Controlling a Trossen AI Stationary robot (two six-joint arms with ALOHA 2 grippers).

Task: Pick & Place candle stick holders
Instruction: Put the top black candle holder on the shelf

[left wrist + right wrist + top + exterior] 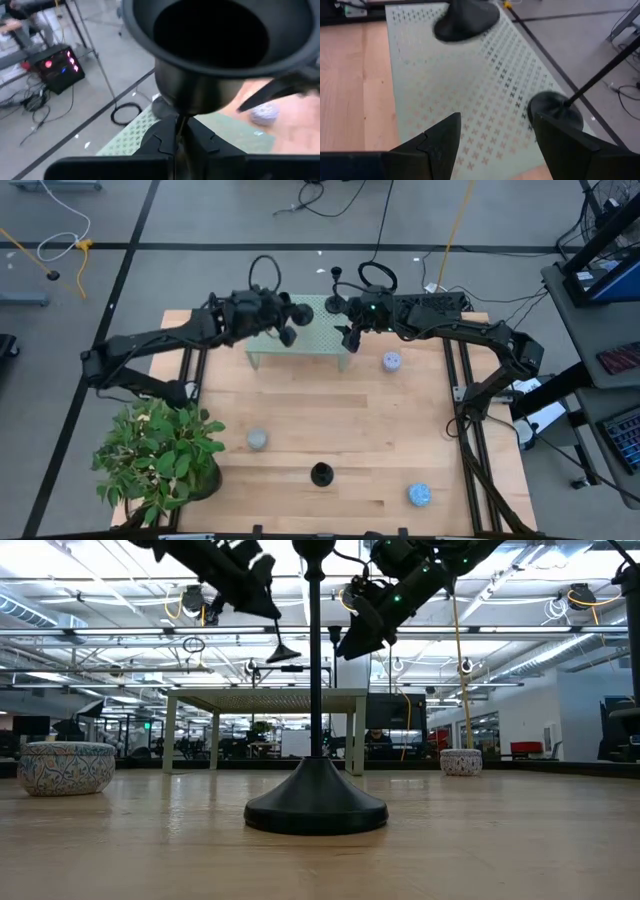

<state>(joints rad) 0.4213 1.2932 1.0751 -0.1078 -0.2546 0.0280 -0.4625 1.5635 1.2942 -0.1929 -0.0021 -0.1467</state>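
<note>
Three black candle stick holders show. One point(320, 474) stands on its disc base near the table's front edge and looms large in the low view point(315, 802). One point(336, 292) stands on the far right corner of a pale green perforated stand point(300, 340); its base also shows in the right wrist view point(554, 109). My left gripper point(288, 320) is shut on the third point(215, 55), held over the stand. My right gripper point(495, 142) is open and empty, just above the stand's right part, beside the standing holder. My left gripper pinches the holder's thin stem point(178, 125) between its two fingers, just below the cup point(215, 30). The holder is lifted clear. Its base point(283, 653) hangs below the fingers, above the stand's top, and also shows in the right wrist view point(466, 22).
A potted green plant point(160, 455) stands at the table's near left corner. Small bowls sit on the table: a grey one point(257, 439), a white one point(392, 361) right of the stand, and a blue one point(419, 495) at the near right.
</note>
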